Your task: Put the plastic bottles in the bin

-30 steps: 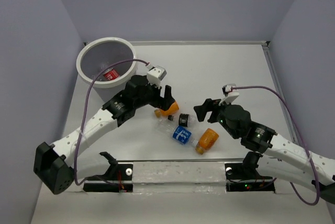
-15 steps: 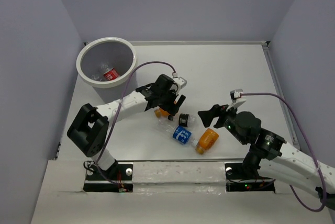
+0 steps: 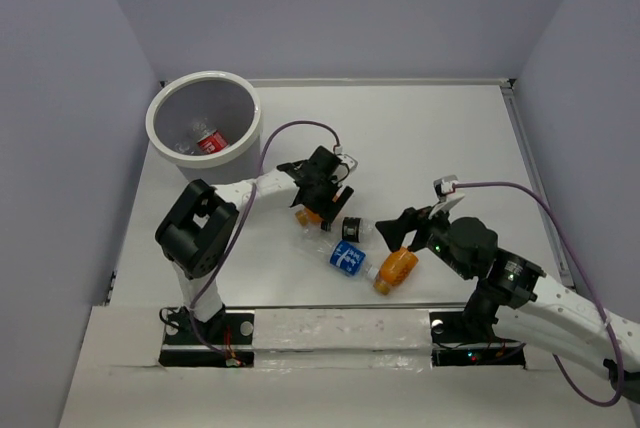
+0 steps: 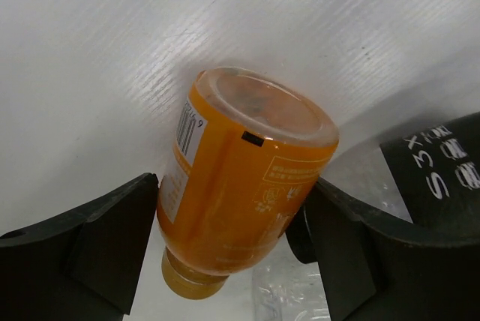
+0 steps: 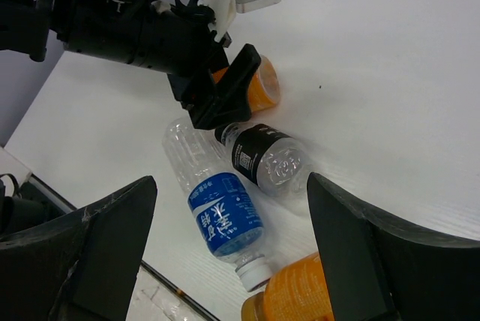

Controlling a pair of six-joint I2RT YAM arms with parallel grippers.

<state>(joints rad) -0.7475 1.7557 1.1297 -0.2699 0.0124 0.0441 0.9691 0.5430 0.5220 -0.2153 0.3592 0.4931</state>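
An orange bottle (image 4: 247,178) lies on the white table between the fingers of my left gripper (image 4: 232,216). The jaws stand wide on either side of it, and it rests on the table (image 3: 315,214). Just right of it lie a black-labelled bottle (image 3: 352,228), a clear bottle with a blue label (image 3: 345,256) and a second orange bottle (image 3: 397,267). My right gripper (image 3: 400,228) is open and empty, hovering above these three (image 5: 231,186). The white round bin (image 3: 204,78) stands at the far left with a red-labelled bottle (image 3: 210,142) inside.
The table's raised rim (image 3: 510,88) runs along the back and right sides. Purple cables (image 3: 540,198) loop from both wrists. The arm bases and a clear strip (image 3: 340,328) lie along the near edge.
My left gripper has come down and forward, and its jaws now straddle the orange bottle. My right gripper has moved slightly toward the near edge and lower over the bottle cluster.
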